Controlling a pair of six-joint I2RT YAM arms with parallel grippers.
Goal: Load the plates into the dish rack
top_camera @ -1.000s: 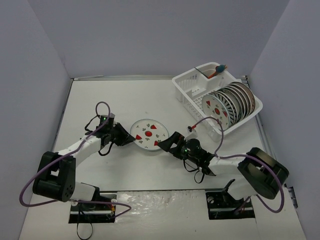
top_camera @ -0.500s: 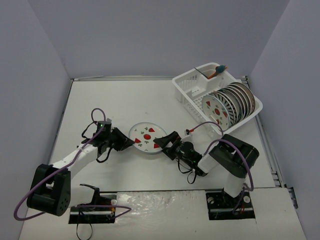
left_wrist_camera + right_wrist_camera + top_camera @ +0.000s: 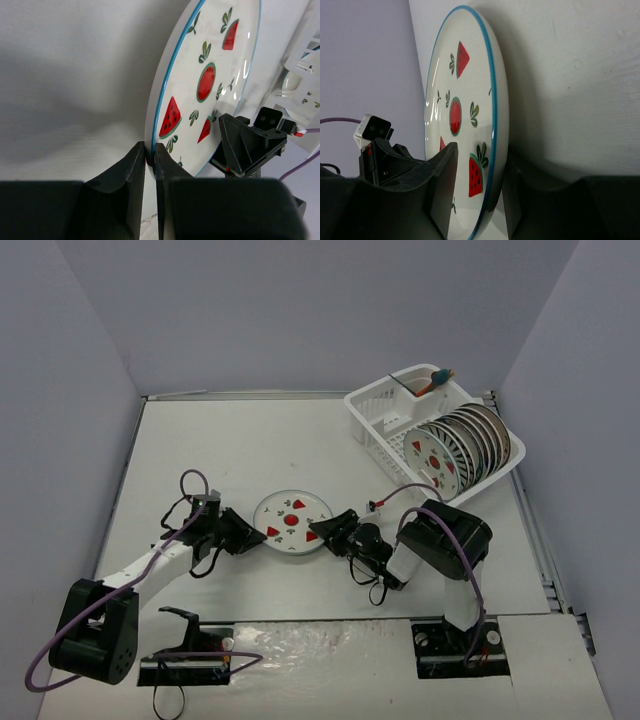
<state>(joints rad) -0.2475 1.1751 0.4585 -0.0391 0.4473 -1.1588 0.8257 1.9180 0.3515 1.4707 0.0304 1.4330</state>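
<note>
A white plate (image 3: 290, 523) with red fruit and a blue rim lies roughly level between my two grippers, in the middle of the table. My left gripper (image 3: 256, 536) is shut on its left rim; the left wrist view shows the fingers (image 3: 150, 155) pinching the thin edge of the plate (image 3: 210, 85). My right gripper (image 3: 326, 532) is closing on the opposite rim; its jaws (image 3: 481, 152) stand on either side of the plate (image 3: 457, 110). The white dish rack (image 3: 372, 402) stands at the back right, with several plates (image 3: 465, 445) upright in a row in it.
The rack's corner cup holds an orange and blue utensil (image 3: 437, 378). Grey walls close in the table on three sides. The right arm's elbow (image 3: 450, 540) is folded near the rack's front corner, and cables loop beside both arms.
The plate and the left gripper have drifted down towards the table's near edge. The right jaws are closing in from wide open onto the plate's rim. The right arm has folded closer.
</note>
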